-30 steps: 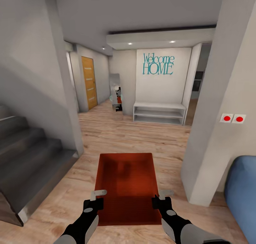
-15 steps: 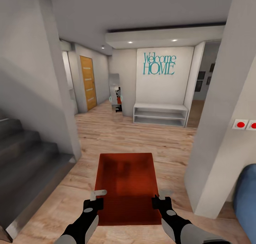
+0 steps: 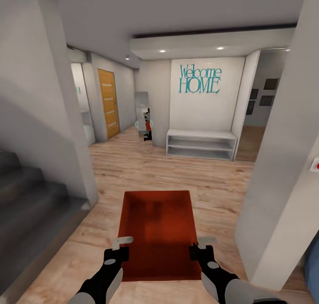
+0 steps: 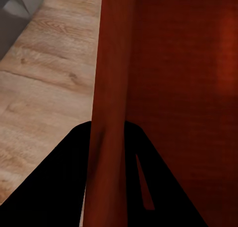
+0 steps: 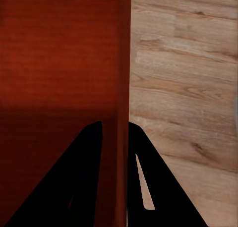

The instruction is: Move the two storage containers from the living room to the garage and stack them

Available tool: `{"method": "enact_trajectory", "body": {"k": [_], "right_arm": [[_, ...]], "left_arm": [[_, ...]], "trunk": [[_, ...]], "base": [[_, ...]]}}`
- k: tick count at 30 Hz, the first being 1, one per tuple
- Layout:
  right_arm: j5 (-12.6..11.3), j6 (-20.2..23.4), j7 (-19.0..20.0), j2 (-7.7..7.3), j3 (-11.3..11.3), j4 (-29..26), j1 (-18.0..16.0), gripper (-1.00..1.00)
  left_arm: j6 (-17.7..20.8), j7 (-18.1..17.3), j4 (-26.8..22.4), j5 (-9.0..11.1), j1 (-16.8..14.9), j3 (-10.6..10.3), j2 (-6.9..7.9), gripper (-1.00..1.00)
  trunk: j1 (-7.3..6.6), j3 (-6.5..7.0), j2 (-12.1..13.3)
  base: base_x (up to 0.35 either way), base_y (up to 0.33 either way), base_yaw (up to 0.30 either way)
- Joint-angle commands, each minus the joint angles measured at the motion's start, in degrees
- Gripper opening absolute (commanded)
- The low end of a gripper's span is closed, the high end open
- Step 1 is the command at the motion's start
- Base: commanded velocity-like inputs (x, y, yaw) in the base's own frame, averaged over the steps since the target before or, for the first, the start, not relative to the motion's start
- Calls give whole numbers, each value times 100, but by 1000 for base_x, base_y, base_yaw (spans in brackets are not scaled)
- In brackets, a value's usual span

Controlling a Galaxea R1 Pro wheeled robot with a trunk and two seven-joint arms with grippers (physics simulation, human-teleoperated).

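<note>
Small ceiling lights (image 3: 161, 51) make the hallway bright. The stairs (image 3: 31, 206) sit in soft shadow. Everything looks a little blurry.

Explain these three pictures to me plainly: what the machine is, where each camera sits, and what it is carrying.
This is a simulated wheeled robot with two arms. The large picture comes from a camera on its head, looking down over both arms into a hallway with a wood plank floor, grey stairs and a "Welcome HOME" wall sign. The other two come from cameras by each gripper. The left gripper and right gripper each pinch a side wall of one red-orange storage container, an open box, holding it up between them.
</note>
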Motion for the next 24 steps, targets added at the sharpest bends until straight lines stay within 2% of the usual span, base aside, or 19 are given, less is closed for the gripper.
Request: {"method": "enact_trajectory", "body": {"k": [1, 24], "right_arm": [[-2, -15, -44, -14, -98, 12, -2, -100], [-2, -15, -44, -17, -98, 12, -2, -100]], "left_arm": [[13, 51, -252, -86, -5, 161, 14, -100], [13, 51, -251, -86, -7, 164, 49, -100]], "trunk": [[4, -8, -5], [4, -8, -5]], "base": [[321, 0, 0], [321, 0, 0]]}}
